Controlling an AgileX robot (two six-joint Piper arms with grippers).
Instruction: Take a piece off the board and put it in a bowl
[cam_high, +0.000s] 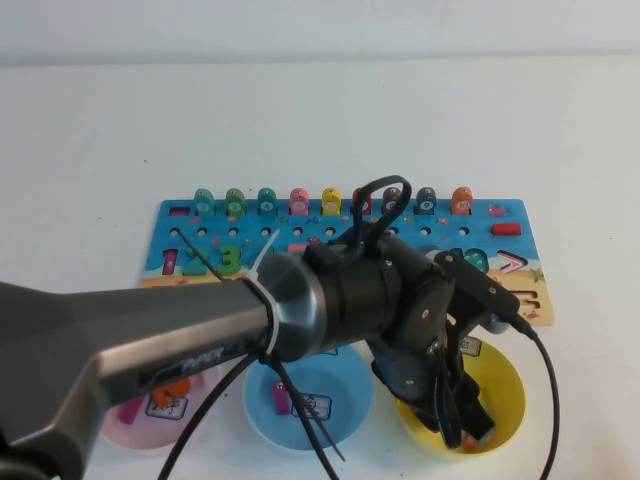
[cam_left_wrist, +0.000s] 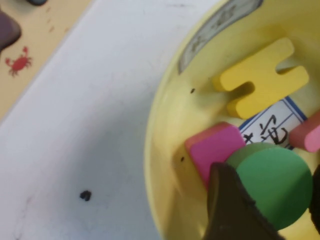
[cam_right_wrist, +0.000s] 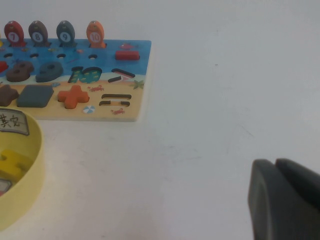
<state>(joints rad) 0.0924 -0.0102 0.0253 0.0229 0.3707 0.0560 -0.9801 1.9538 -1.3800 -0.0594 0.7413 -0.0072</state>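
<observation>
The piece, a flat round green disc, sits between the fingers of my left gripper, which is shut on it. My left arm reaches across the table, and its gripper is down inside the yellow bowl at the front right. In the left wrist view the disc hangs just over the bowl's floor and labels. The board lies behind the bowls. My right gripper is shut and empty, over bare table to the right of the board; the high view does not show it.
The yellow bowl also holds a yellow piece, a pink block and another pink piece. A light blue bowl and a pink bowl stand to its left. My left arm hides much of the board's middle.
</observation>
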